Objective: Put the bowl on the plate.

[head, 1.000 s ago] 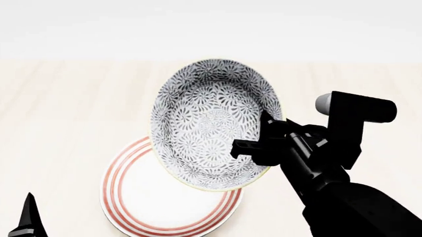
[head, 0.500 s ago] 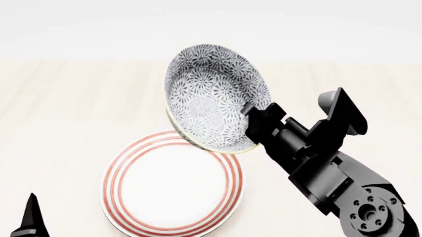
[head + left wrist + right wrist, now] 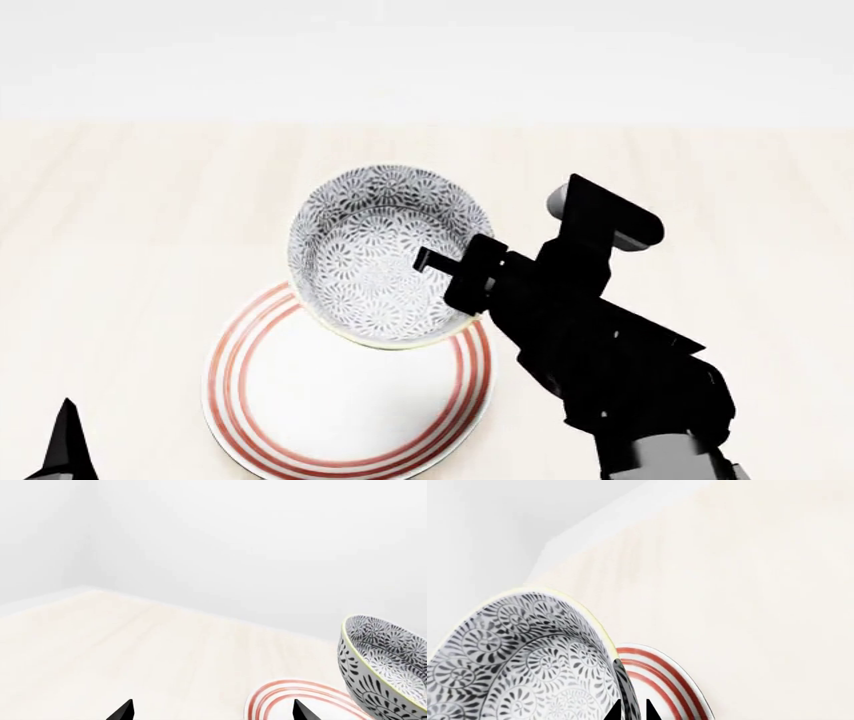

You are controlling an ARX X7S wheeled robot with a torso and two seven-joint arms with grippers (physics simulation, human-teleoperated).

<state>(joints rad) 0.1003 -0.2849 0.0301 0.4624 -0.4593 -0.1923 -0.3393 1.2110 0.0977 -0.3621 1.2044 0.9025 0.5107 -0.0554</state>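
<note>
The right gripper point(image 3: 461, 280) has its jaws pinched on the right rim of the bowl point(image 3: 380, 262), 1 finger inside and 1 outside. The bowl hangs tilted, above and over the far edge of the plate point(image 3: 334, 400), whose centre lies nearer and slightly left on the surface point(image 3: 134, 220). The left gripper point(image 3: 210, 711) hangs idle, jaws wide, near left.

Bare simulated scene, possibly tabletop: pale wood-grain surface point(image 3: 147, 220), blank white walls point(image 3: 253, 545), no furnishings.
</note>
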